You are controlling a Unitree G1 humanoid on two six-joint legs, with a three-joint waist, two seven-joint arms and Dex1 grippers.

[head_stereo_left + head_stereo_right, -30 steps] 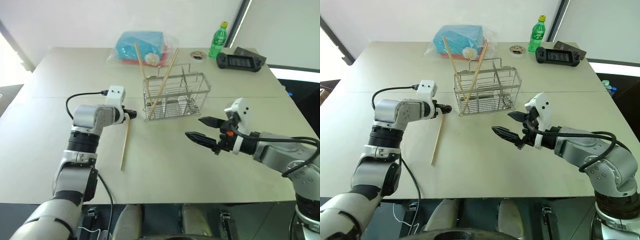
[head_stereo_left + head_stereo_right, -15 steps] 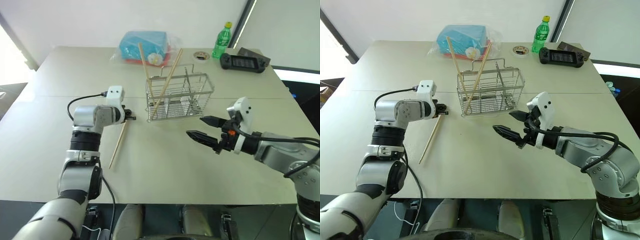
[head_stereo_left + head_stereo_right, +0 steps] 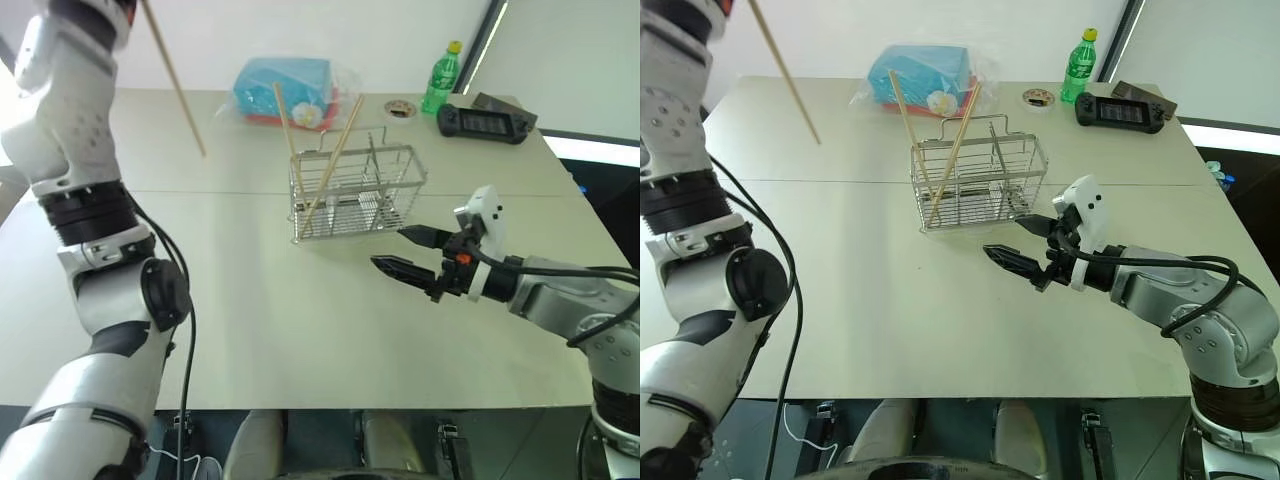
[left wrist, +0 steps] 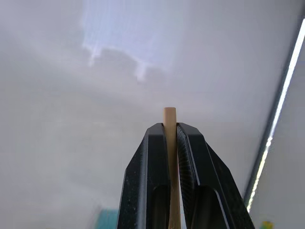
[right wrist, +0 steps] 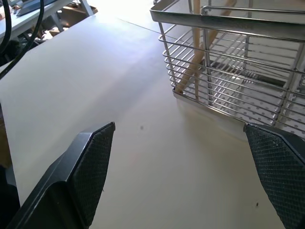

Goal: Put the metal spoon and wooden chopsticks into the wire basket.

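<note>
One of the wooden chopsticks (image 3: pixel 178 82) hangs slanted high over the table's far left, and my left gripper (image 4: pixel 169 125) is shut on its upper end. Two more wooden chopsticks (image 3: pixel 335 155) lean crossed inside the wire basket (image 3: pixel 395 195), which stands mid-table. A slim grey stem (image 3: pixel 373 165) upright in the basket's right half looks like the metal spoon. My right gripper (image 3: pixel 390 248) hovers open just in front of the basket's right end, with nothing between its fingers (image 5: pixel 90 162).
At the table's far edge lie a blue bag in clear plastic (image 3: pixel 285 88), a tape roll (image 3: pixel 398 108), a green bottle (image 3: pixel 437 80) and a black controller (image 3: pixel 487 122). The pale table (image 3: pixel 300 330) spreads wide in front of the basket.
My left gripper shut on the chopstick that lay left of the basket and lifted it high off the table. The right gripper stayed put.
</note>
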